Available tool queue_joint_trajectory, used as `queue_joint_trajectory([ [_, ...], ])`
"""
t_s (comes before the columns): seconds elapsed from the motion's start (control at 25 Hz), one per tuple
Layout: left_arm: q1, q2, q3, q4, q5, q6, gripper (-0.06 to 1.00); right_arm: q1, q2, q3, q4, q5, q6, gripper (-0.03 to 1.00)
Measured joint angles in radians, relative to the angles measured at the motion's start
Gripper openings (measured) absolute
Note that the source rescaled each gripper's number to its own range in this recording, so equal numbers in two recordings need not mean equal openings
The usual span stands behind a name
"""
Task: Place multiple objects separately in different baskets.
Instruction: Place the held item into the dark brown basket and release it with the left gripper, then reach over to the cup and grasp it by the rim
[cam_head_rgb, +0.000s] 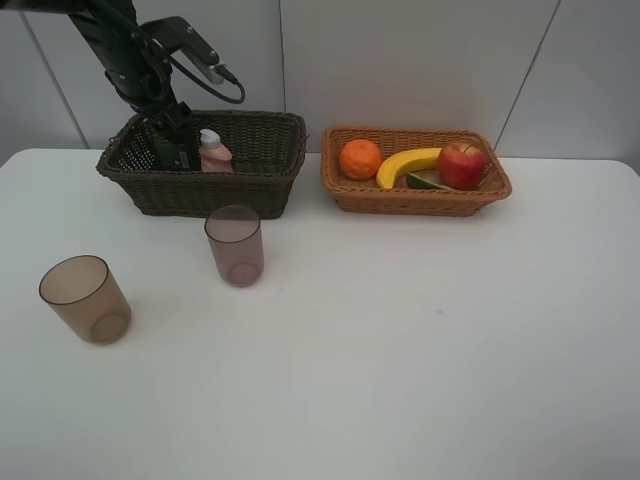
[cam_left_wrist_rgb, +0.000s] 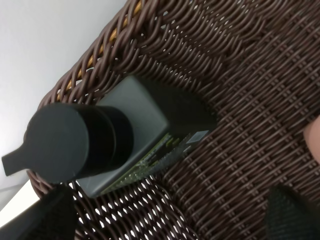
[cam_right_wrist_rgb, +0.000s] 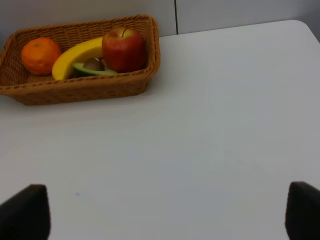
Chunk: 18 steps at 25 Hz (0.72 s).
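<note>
The dark brown basket (cam_head_rgb: 205, 185) at the rear left holds the dark green pump bottle (cam_left_wrist_rgb: 125, 135) upright and the pink white-capped bottle (cam_head_rgb: 213, 152) beside it. My left gripper (cam_head_rgb: 176, 132) hangs open just above the pump bottle, its fingertips (cam_left_wrist_rgb: 47, 215) spread wide and apart from it. The light tan basket (cam_head_rgb: 345, 195) holds the orange (cam_head_rgb: 360, 159), banana (cam_head_rgb: 408, 165), halved avocado (cam_right_wrist_rgb: 92, 67) and apple (cam_head_rgb: 462, 164). Two brownish cups (cam_head_rgb: 85, 299) (cam_head_rgb: 235, 245) stand on the table. My right gripper (cam_right_wrist_rgb: 162, 215) is open over bare table, nothing between its fingers.
The white table (cam_head_rgb: 420, 340) runs to a grey wall behind both baskets. The left arm (cam_head_rgb: 130, 55) slants down from the upper left into the dark basket. The right arm does not show in the high view.
</note>
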<state>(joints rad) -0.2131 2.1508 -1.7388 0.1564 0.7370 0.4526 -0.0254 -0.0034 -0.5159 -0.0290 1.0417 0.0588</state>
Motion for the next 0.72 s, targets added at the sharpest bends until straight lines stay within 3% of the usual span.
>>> queue_joint_trajectory([
  [0.48,0.0,-0.105,0.0,-0.009,0.06,0.0,1.0,0.0,0.0,0.0,0.0,0.0,0.0,1.0],
  [0.72,-0.013,-0.17,0.0,-0.1,0.154,0.0,1.0,0.0,0.0,0.0,0.0,0.0,0.0,1.0],
])
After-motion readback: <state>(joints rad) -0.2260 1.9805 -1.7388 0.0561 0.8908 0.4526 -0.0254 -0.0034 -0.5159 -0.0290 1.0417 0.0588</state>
